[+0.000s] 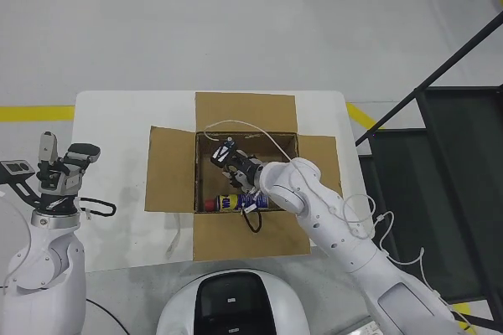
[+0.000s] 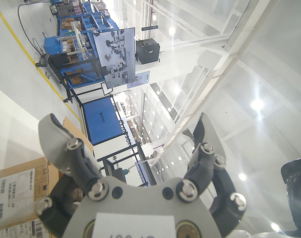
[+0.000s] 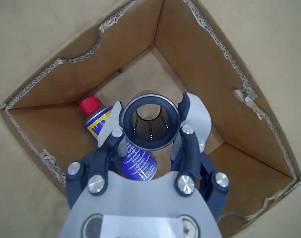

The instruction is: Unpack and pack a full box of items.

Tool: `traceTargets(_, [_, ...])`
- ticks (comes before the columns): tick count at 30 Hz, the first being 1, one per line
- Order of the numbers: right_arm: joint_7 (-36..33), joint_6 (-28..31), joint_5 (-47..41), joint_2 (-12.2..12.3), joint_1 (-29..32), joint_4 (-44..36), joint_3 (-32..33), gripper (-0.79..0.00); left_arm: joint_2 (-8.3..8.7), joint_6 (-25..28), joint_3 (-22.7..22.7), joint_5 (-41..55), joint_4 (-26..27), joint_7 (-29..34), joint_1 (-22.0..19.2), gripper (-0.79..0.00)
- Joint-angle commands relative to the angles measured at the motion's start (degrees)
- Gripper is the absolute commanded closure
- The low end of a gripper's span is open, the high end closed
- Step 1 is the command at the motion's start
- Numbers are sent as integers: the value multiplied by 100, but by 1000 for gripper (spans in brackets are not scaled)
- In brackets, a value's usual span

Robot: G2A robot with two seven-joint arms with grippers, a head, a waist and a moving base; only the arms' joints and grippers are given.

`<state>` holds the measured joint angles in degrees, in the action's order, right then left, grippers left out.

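An open cardboard box (image 1: 169, 172) sits on the white table (image 1: 126, 126) with its flaps spread flat. My right gripper (image 1: 230, 159) is down inside the box (image 3: 197, 63), shut on a hollow metal cylinder (image 3: 150, 146) with a dark rim, held above the box floor. Under it a blue and yellow spray can (image 3: 97, 118) with a red cap lies on its side along a wall; the top view places the can (image 1: 235, 202) at the near side. My left gripper (image 1: 67, 155) is off the table's left edge, pointing upward, open and empty (image 2: 125, 122).
A white cable (image 1: 260, 132) arcs over the box's far side. A black cable loop (image 1: 101, 207) lies near the table's left edge. Dark metal stairs (image 1: 453, 167) stand right of the table. A small black speck (image 3: 119, 71) rests on the box floor.
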<state>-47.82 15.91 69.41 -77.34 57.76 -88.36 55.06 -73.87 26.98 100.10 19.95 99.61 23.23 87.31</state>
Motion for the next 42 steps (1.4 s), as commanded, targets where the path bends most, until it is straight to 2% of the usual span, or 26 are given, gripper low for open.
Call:
traceTargets(1, [41, 2, -38, -6, -16, 47, -10, 0, 0, 0, 0, -1, 0, 0, 0, -785])
traceTargets(33, [85, -13, -38, 2, 29, 75, 22, 0, 0, 0, 0, -1, 0, 0, 0, -785])
traceTargets(37, [-328, 30, -351, 96, 279, -539, 448, 0, 0, 0, 0, -1, 0, 0, 0, -785])
traceTargets(42, [-910, 91, -585, 340, 1293, -1910, 1566, 0, 0, 0, 0, -1, 0, 0, 0, -785])
